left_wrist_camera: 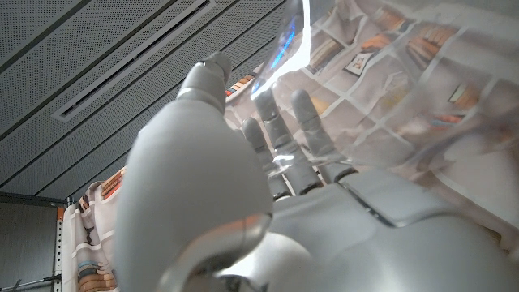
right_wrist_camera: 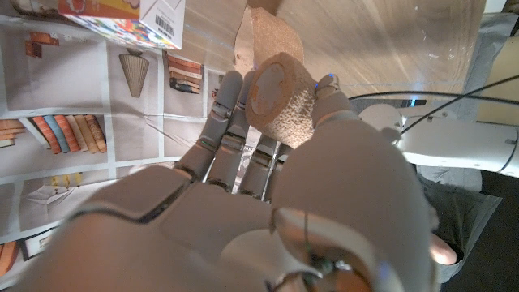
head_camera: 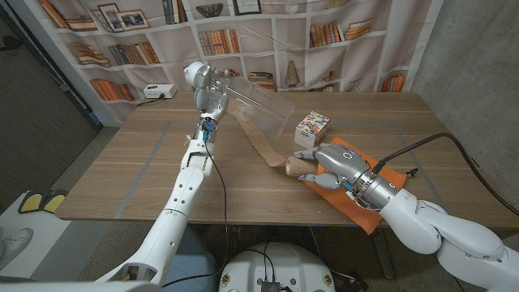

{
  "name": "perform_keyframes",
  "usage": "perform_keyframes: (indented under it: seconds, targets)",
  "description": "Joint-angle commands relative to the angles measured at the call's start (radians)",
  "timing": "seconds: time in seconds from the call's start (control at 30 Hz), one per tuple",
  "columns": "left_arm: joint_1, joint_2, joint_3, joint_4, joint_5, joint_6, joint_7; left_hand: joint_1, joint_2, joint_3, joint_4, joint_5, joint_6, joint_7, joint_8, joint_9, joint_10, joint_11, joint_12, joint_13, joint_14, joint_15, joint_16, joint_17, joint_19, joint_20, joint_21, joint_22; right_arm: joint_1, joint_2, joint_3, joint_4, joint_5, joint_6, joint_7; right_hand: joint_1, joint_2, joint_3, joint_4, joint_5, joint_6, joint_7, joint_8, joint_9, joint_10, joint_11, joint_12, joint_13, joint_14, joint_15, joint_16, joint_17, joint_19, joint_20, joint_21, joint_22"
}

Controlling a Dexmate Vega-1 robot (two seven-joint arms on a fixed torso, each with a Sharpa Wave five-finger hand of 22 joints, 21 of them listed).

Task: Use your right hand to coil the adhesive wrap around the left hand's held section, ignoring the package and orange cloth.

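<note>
Right hand: right hand point(head_camera: 336, 165) reaches in low over the near right of the tabletop point(head_camera: 146, 170), fingers closed around the roll of adhesive wrap point(head_camera: 297, 165); in the right wrist view the same hand point(right_wrist_camera: 243, 203) pinches the roll point(right_wrist_camera: 280, 97) between thumb and fingers, its flat end facing the camera.
Adhesive wrap: tan, crepe-textured bandage; an unrolled strip point(head_camera: 258, 139) runs from the roll up across the tabletop toward the raised left hand.
Left hand: left hand point(head_camera: 209, 91) is lifted above the far side of the tabletop; the left wrist view shows its fingers point(left_wrist_camera: 276, 134) reaching up against a clear, glossy film, but whether they actually grip it I cannot tell.
Clear film: transparent sheet point(head_camera: 263, 109) spreads from the left hand down toward the package; its outline is hard to trace.
Package: small printed box point(head_camera: 311, 127) stands just beyond the right hand, apart from it.
Orange cloth: orange cloth point(head_camera: 381, 207) lies under the right wrist at the tabletop's near edge.
Handling, judged: wrap looks light, soft and stretchy, and it likely clings to itself; the strip will sag or twist if tension drops.
Hold, judged: keep the grasp on the roll's sides so it can pay out, not on the loose strip.
Risk, judged: pulling hard could tug the held section from the left hand.
</note>
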Motion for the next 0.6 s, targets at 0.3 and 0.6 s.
perform_keyframes:
  seconds: [0.3, 0.6]
  targets:
    - [-0.055, -0.096, 0.014, 0.086, 0.017, -0.071, -0.012, 0.075, 0.088, -0.002, 0.001, 0.008, 0.037, -0.004, 0.009, -0.015, 0.025, 0.002, 0.008, 0.002, 0.064, -0.046, -0.002, 0.001, 0.009, -0.021, 0.0, 0.005, 0.05, 0.141, 0.099, -0.082, 0.115, 0.072, 0.118, 0.018, 0.021, 0.107, -0.014, 0.003, 0.109, -0.073, 0.009, 0.006, 0.152, -0.088, 0.029, 0.053, 0.103, -0.223, 0.001, 0.015, -0.005, -0.151, 0.035, -0.003]
    - [-0.125, -0.134, 0.029, 0.197, 0.023, -0.058, -0.048, 0.073, 0.085, 0.0, 0.001, 0.011, 0.044, -0.003, 0.01, -0.022, 0.023, 0.004, 0.011, 0.014, 0.073, -0.045, -0.006, 0.004, 0.006, -0.024, -0.001, 0.005, 0.112, 0.185, 0.131, -0.123, 0.121, 0.069, 0.181, 0.021, 0.019, 0.108, -0.014, 0.003, 0.114, -0.071, 0.008, 0.007, 0.157, -0.084, 0.031, 0.053, 0.109, -0.223, -0.001, 0.018, -0.007, -0.151, 0.05, -0.005]
